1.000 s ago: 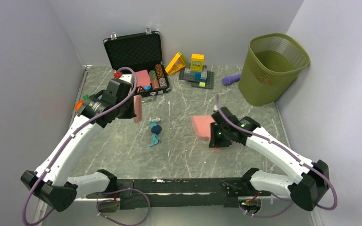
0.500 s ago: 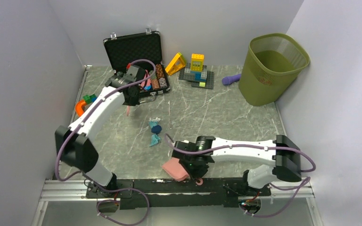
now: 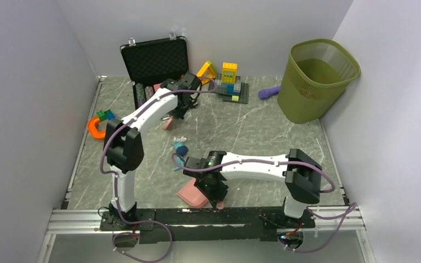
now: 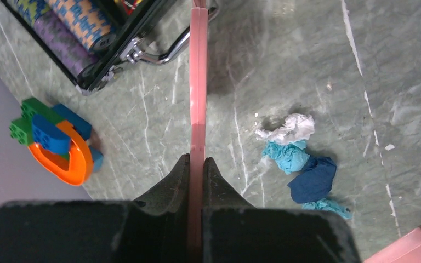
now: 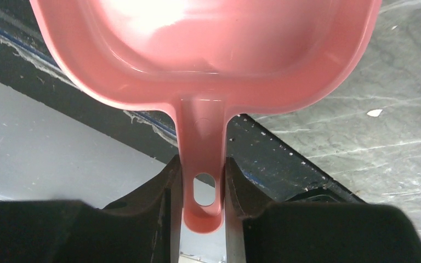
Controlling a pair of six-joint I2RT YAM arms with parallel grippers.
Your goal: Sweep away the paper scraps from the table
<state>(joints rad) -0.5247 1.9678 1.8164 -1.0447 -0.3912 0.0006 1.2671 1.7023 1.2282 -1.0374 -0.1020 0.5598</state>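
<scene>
A small cluster of paper scraps (image 3: 180,150) lies mid-table: white (image 4: 290,127), teal (image 4: 288,156), dark blue (image 4: 312,179) and another teal wad (image 4: 326,205). My left gripper (image 4: 197,160) is shut on a thin pink sweeper (image 4: 198,82), held edge-on to the left of the scraps, just in front of the black case; in the top view the sweeper (image 3: 168,123) hangs below the gripper (image 3: 175,112). My right gripper (image 5: 202,164) is shut on the handle of a pink dustpan (image 5: 203,44), which sits at the table's near edge (image 3: 192,194), in front of the scraps.
An open black case (image 3: 156,60) with poker chips stands at the back left. Building blocks (image 3: 229,82) and a purple object (image 3: 268,93) lie at the back. A green waste basket (image 3: 315,76) stands at the back right. An orange horseshoe piece (image 3: 95,127) lies at the left edge.
My left arm has swung right along the case with the sweeper. My right arm has carried the dustpan from mid-right to the near edge, in front of the scraps.
</scene>
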